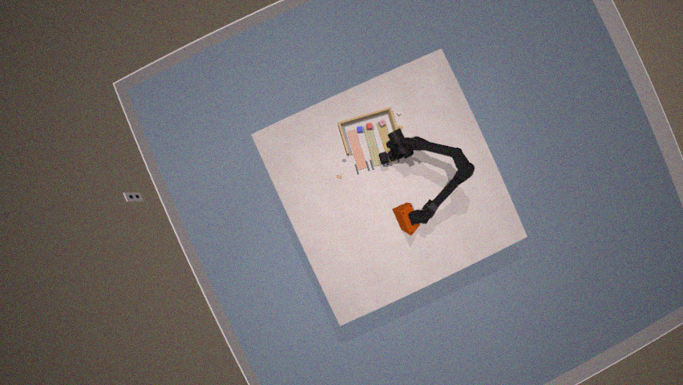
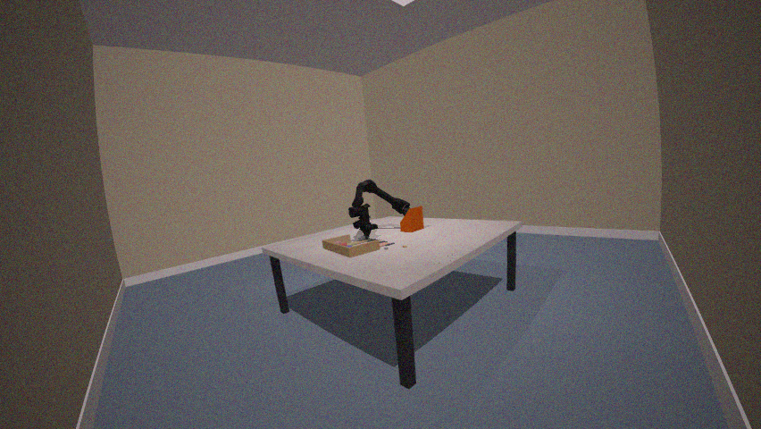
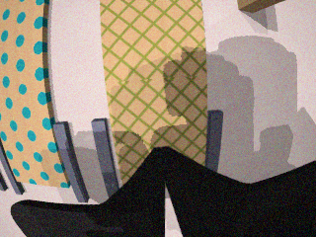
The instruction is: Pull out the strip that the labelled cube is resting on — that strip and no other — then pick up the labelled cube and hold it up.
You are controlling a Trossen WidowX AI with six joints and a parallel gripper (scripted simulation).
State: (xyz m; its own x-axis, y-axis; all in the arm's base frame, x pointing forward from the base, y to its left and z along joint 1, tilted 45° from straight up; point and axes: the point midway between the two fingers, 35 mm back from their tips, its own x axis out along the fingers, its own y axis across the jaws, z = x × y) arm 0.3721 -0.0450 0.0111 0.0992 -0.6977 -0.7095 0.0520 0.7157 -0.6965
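Top view shows a pale counter (image 1: 310, 205) (image 2: 457, 242) (image 3: 76, 64) bearing the black arm (image 1: 435, 146) (image 2: 386, 196), bent toward a three-sided wooden frame (image 1: 365, 115) (image 2: 364, 249) (image 3: 262, 5). Above the near end of the crosshatched strip (image 1: 383, 135) (image 3: 153, 44), the fingers (image 1: 394, 156) (image 2: 366, 236) are closed together, gripping nothing. The pink labelled cube (image 1: 381, 123), smallest of these, rests at that strip's far end, beside the red cube (image 1: 369, 126).

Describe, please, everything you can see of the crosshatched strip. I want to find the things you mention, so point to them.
The crosshatched strip (image 1: 384, 135) (image 3: 148, 59) is long, flat and tan, with green diagonal lines. It lies on the table, its far end at the pink cube (image 1: 381, 123), its near part between two dark grey rails (image 3: 214, 140) (image 3: 105, 155). The closed gripper (image 3: 161, 153) hides its near end; contact is unclear, as is its material.
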